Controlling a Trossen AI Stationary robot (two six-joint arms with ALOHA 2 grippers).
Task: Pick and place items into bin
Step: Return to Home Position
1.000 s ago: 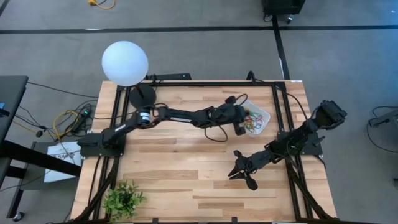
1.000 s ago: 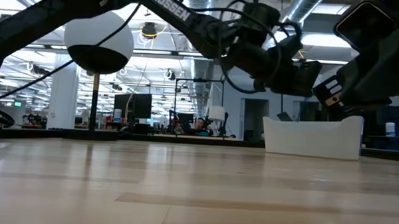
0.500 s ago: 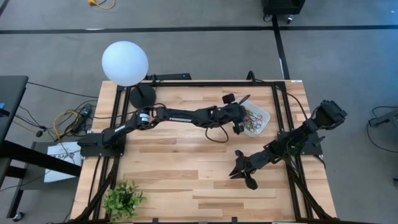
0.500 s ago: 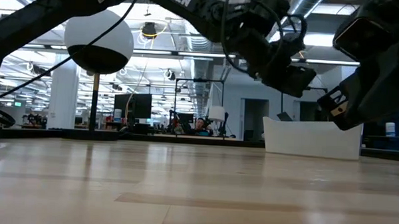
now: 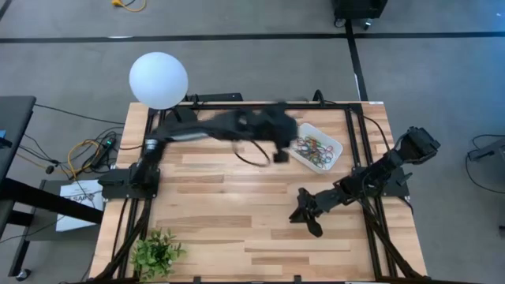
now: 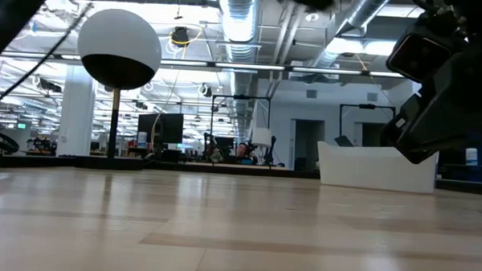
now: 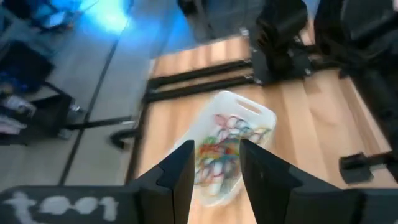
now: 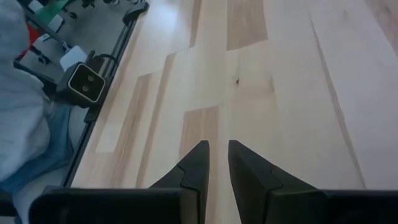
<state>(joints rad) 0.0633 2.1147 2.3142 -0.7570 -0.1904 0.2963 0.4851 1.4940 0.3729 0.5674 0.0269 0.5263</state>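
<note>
The bin is a small white tray at the table's far right, with several coloured rubber-band items lying in it. In the left wrist view the bin and its items show beyond my left gripper's fingers. My left gripper is raised high above the table just left of the bin, blurred. In its own view it is open and holds nothing. My right gripper hangs low over bare wood nearer the front. Its fingers stand a narrow gap apart around nothing.
A white globe lamp on a dark base stands at the far left corner. A small green plant sits at the near left corner. Dark rails run along the table's right side. Cables lie off the left edge.
My left gripper has risen quickly from just over the bin and drawn back toward the table's left. It has left the low view but for its top edge. The items stay in the bin. My right gripper has rolled a little on the spot.
</note>
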